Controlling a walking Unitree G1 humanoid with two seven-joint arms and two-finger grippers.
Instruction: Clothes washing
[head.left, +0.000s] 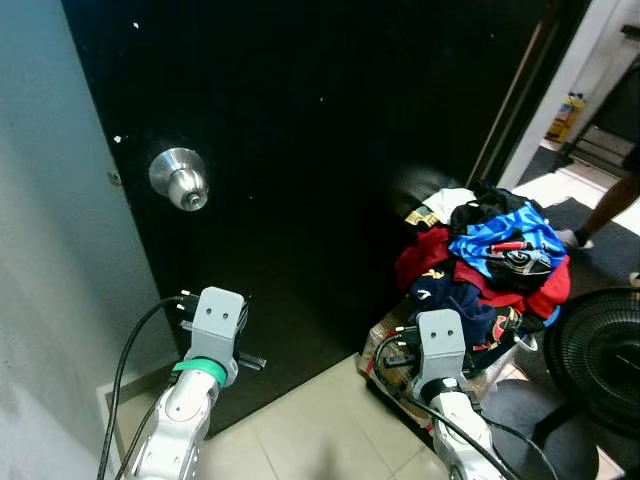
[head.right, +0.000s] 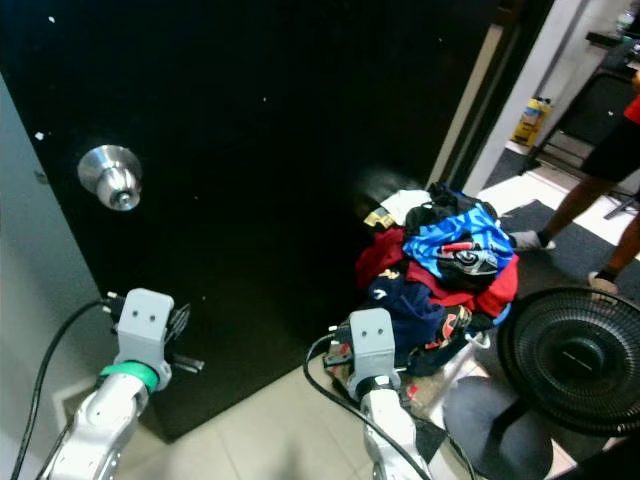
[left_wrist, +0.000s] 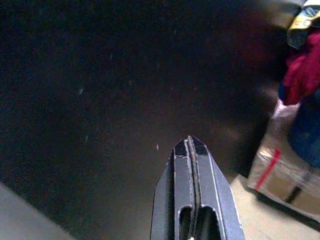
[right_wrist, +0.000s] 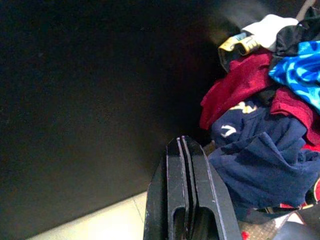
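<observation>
Clothes (head.left: 485, 260), a heaped red, blue and navy pile, lie just beyond the right tool (right_wrist: 186, 150); both it and the left tool (left_wrist: 190, 150) are pressed together.

A black door (head.left: 320, 180) fills the centre and upper frame, with a round silver knob (head.left: 179, 178) at left centre. The left arm (head.left: 190, 400) rises from the lower left beside the door; the right arm (head.left: 445, 390) rises at lower centre-right. A heap of clothes (head.left: 485, 270), red, navy and bright blue, sits at right centre against the door. A black fan (head.left: 600, 350) occupies the lower right. A person's leg (head.left: 605, 210) stands at the right edge.
</observation>
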